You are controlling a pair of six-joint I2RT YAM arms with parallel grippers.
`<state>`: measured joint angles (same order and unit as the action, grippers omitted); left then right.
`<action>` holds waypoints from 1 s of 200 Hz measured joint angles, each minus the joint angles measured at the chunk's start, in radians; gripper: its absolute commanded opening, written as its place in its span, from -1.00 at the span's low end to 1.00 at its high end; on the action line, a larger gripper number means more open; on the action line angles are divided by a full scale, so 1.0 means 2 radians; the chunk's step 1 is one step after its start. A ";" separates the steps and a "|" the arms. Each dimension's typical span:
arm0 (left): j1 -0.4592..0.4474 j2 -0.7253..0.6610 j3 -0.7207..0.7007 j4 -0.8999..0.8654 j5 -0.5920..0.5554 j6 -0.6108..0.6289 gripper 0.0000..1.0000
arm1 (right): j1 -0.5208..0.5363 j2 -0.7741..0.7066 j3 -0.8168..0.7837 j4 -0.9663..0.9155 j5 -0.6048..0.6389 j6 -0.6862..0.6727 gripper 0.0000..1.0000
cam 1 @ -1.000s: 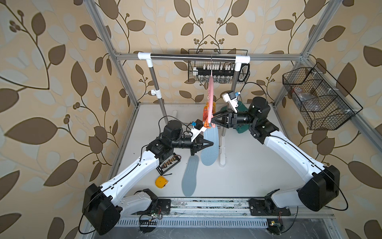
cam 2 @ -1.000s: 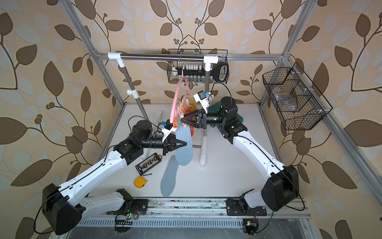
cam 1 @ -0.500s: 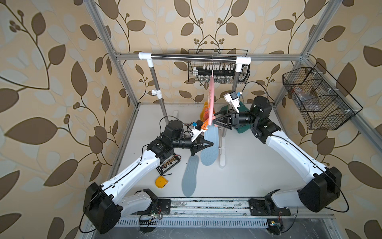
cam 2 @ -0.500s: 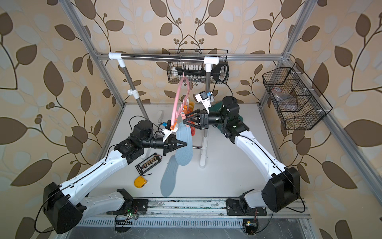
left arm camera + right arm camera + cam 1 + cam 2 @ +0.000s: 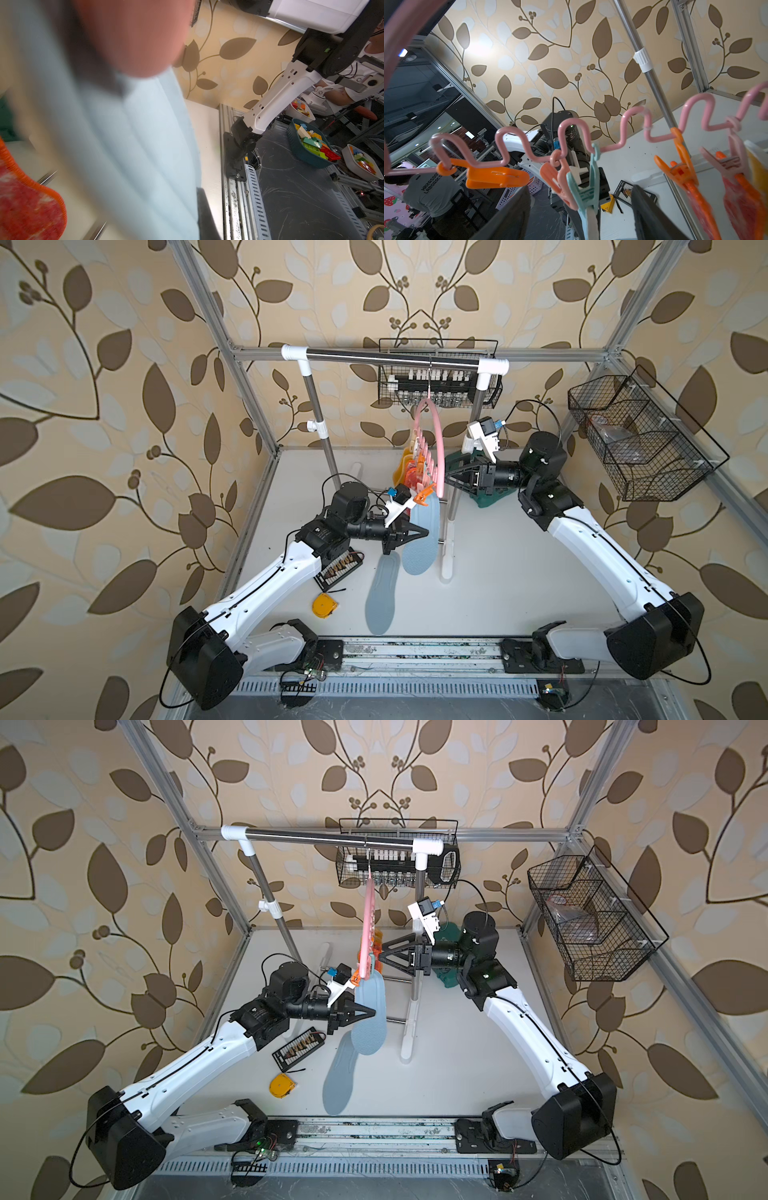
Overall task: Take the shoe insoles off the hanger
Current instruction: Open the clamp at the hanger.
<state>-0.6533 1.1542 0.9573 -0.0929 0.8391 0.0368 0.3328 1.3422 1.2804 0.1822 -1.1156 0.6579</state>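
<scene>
Two blue-grey insoles are holding my attention from the console. I am seeing the left gripper [image 5: 424, 533] pinched shut on the hanging blue-grey insole [image 5: 420, 549], biting its near edge about halfway down. The insole's lower end is dangling below the fingertips and its upper end is rising above them to the hanger [image 5: 440, 456].

The right gripper [image 5: 448, 480] is standing with its jaws spread wide, holding nothing. In the right wrist view the teal clip [image 5: 583, 187] that is clamping the top of that same insole is sitting between the two fingers [image 5: 508, 214], and I am not making out contact with either. The hanger's wavy bar is running across just above those fingertips.

The red-orange insoles [image 5: 741, 199] and a mustard-yellow insole [image 5: 400, 472] are hanging from clips farther along the bar, off to one side of the right gripper and farther back than the left one. The second blue-grey insole [image 5: 382, 597] is lying flat on the table [image 5: 519, 593], underneath the left gripper and not touched by it.
</scene>
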 measured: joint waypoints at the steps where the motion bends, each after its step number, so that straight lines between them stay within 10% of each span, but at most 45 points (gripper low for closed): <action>1: 0.000 0.000 0.000 0.000 0.000 0.000 -1.00 | 0.000 0.000 0.000 0.000 0.000 0.000 0.45; 76: 0.000 0.004 0.003 -0.009 0.011 0.007 -1.00 | 0.016 0.023 0.002 -0.010 0.001 -0.004 0.34; 200: 0.000 0.009 0.007 -0.010 0.017 0.008 -1.00 | 0.035 0.030 0.006 0.013 -0.010 -0.008 -0.40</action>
<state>-0.6533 1.1717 0.9707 -0.1127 0.8738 0.0525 0.4026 1.4025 1.2926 0.2073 -1.1355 0.6422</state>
